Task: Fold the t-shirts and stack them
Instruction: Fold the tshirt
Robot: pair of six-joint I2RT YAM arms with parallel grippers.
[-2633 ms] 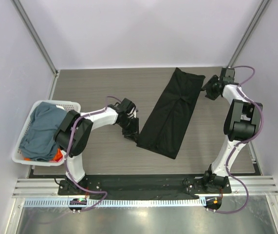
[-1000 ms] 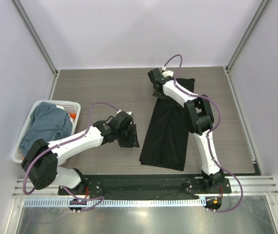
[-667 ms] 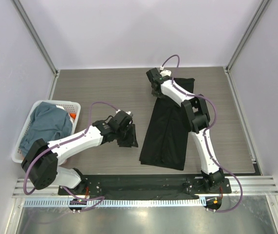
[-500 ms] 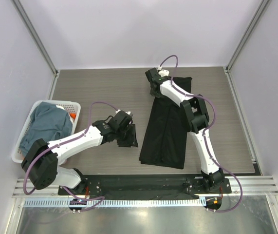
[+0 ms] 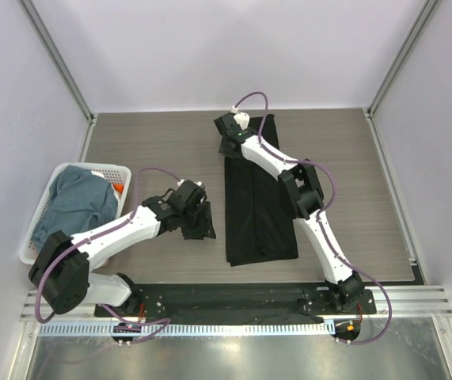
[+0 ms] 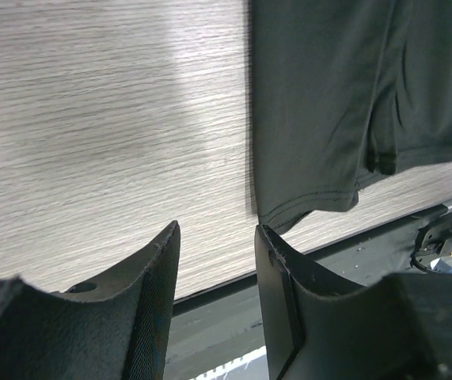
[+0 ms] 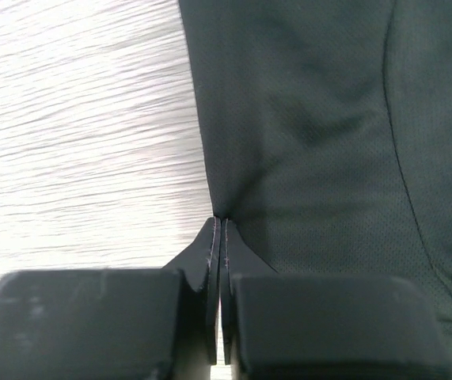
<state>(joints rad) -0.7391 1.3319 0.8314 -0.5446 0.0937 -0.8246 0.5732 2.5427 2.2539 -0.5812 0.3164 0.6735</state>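
A black t-shirt (image 5: 259,214), folded into a long narrow strip, runs from the far middle of the table to its near edge. My right gripper (image 5: 227,148) is on the strip's left edge, short of the far left corner. In the right wrist view the jaws (image 7: 220,222) are shut, pinching the edge of the black cloth (image 7: 320,142). My left gripper (image 5: 199,228) hovers just left of the strip's near left corner. It is open (image 6: 214,237) with nothing between its fingers, and the shirt's hem (image 6: 320,190) lies just past the right finger. A slate blue-grey t-shirt (image 5: 67,207) and an orange one (image 5: 117,190) lie in the basket.
The white lattice basket (image 5: 91,167) hangs over the table's left edge. Bare wood-grain tabletop (image 5: 154,146) lies between the basket and the black shirt. The black base rail (image 5: 233,294) runs along the near edge. Walls close in on three sides.
My right gripper has closed on the shirt's left edge, short of the far corner, and moved left, dragging the far end so the strip lies straighter. The left gripper has drifted slightly left.
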